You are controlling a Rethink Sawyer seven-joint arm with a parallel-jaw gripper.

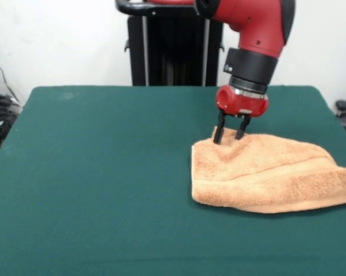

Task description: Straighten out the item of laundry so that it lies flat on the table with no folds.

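The fuzzy orange-tan terry towel (265, 175) lies folded over on the dark green felt table (104, 172). Its right end runs off frame. The red-and-black gripper (230, 137) has its jaws spread, tips on the towel's far corner.

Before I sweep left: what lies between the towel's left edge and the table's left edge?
Bare green table only, left of the towel, in the front view.

The green table (104, 190) carries one folded orange towel (265, 178) (toward its right edge).
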